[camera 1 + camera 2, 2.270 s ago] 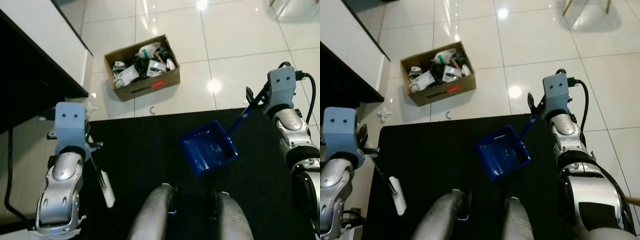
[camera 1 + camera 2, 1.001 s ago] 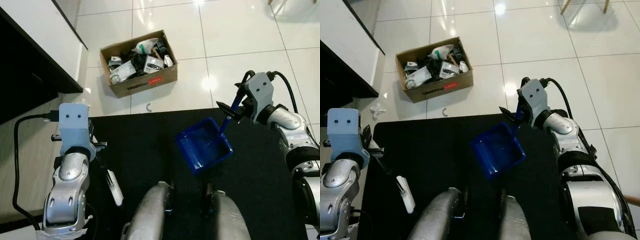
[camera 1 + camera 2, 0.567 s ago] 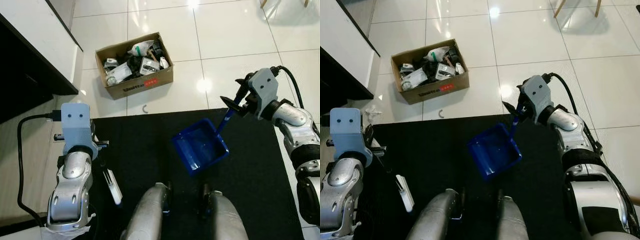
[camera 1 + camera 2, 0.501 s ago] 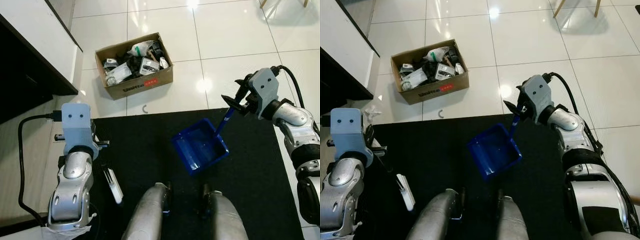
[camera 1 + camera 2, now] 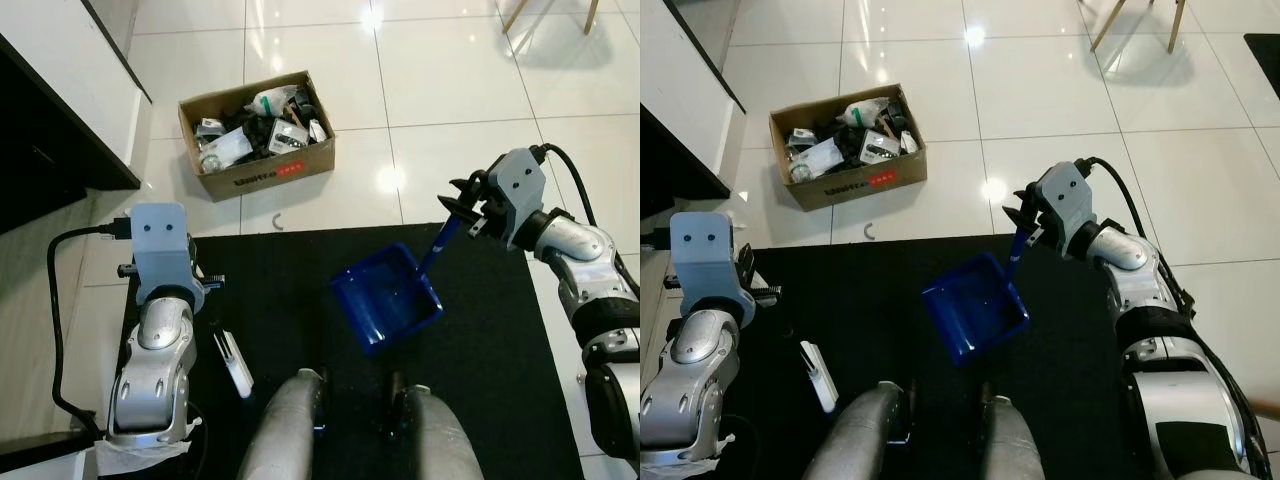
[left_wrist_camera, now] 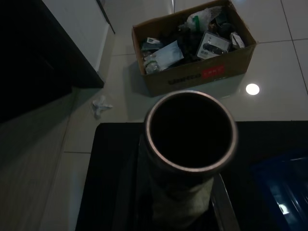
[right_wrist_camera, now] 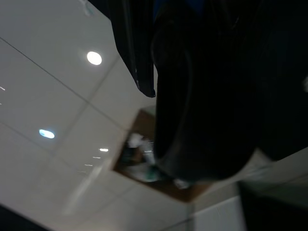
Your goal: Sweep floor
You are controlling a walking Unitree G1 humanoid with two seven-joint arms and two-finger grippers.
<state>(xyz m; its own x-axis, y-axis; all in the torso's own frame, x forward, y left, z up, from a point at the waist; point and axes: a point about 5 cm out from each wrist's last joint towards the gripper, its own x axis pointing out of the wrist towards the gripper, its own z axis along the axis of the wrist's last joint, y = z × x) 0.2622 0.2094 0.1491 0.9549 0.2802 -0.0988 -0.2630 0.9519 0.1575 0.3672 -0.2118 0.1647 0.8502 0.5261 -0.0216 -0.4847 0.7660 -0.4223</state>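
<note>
1. The right gripper point(image 5: 462, 212) has swung from the 3 o'clock edge in toward the middle, its wrist turned over — it grips the dustpan's handle as before.
2. The blue dustpan point(image 5: 387, 298) has drifted toward 9 o'clock over the black mat point(image 5: 500, 380), still about as far from the robot's legs point(image 5: 290, 430).
3. The left arm has straightened, and the brush point(image 5: 231, 362) held in the left gripper point(image 5: 205, 300) sits a little nearer the legs.
4. The camera has shifted — the cardboard box point(image 5: 256, 135) lies further toward 9 o'clock, and chair legs point(image 5: 1135, 22) show at 1 o'clock.
</note>
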